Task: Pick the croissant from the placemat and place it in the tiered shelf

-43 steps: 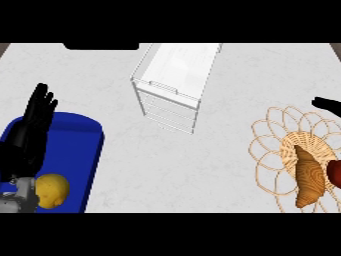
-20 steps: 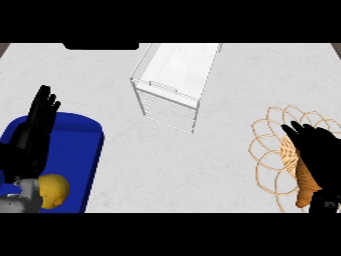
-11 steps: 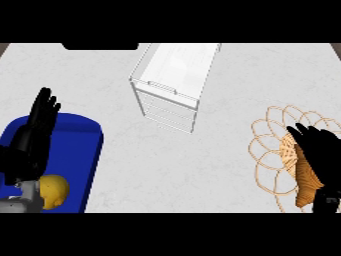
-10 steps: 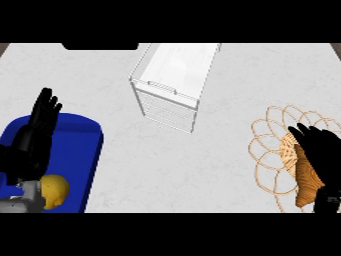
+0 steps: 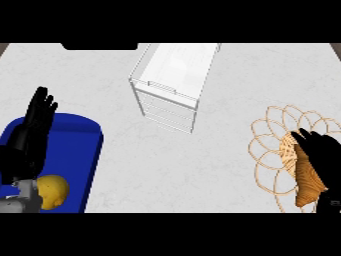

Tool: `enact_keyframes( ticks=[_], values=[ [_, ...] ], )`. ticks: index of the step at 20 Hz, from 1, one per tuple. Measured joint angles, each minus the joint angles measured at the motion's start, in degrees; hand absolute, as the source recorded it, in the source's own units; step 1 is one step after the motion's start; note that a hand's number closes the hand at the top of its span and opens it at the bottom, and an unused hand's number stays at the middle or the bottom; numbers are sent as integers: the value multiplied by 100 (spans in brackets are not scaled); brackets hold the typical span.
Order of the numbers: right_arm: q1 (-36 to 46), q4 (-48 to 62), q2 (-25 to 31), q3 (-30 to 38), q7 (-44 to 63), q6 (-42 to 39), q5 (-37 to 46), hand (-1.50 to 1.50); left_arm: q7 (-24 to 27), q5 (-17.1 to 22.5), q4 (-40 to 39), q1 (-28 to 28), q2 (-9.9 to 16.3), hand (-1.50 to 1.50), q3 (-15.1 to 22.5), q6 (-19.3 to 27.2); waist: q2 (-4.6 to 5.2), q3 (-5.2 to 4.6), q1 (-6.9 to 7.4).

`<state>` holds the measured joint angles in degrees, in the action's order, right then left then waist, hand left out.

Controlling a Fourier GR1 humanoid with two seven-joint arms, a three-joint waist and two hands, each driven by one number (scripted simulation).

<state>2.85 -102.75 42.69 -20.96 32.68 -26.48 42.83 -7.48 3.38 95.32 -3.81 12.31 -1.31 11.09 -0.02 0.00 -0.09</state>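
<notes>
a: one step underway, the pick. right hand (image 5: 334,162) lies over the croissant (image 5: 304,181), fingers spread down along its far side. can't tell if they've closed round it yet.

b: where's the croissant sit?

a: under the palm, on the wire flower-pattern placemat (image 5: 265,150); only its orange near-left flank shows.

b: next?

a: prob. curl fingers round it, lift straight up, then carry fwd and left to the tiered shelf (image 5: 174,82).

b: room?

a: bare counter (image 5: 158,165) btwn hand and shelf, so the path looks free. shelf frame edges are thin and see-through, approach from above or the open side. counter edge is close behind the wrist.

b: other hand?

a: left hand (image 5: 33,131) resting, fingers straight, over the blue mat (image 5: 84,150) w/ a yellow fruit (image 5: 53,191) beside its wrist.
</notes>
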Motion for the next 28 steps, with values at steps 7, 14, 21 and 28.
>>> enact_keyframes(
  ticks=[7, 14, 21, 28],
  values=[
    [160, 848, -490, 194, -695, 193, 527, -150, -61, -26, 87, 49, -20, 0, -123, -182, 2, 0, 19],
    [-1, 1022, -730, 422, -983, -57, 864, 150, -115, -154, 127, 16, -122, 0, -188, -213, -8, -13, 15],
    [152, 1307, -756, 213, -1507, 397, 1667, 150, -156, -215, 98, -34, -211, 0, -209, -238, -34, -62, 14],
    [774, 1179, -692, -490, -3380, 570, 1529, 150, -181, -236, 92, -200, -272, 0, -62, -319, 48, -27, 299]
  ],
)
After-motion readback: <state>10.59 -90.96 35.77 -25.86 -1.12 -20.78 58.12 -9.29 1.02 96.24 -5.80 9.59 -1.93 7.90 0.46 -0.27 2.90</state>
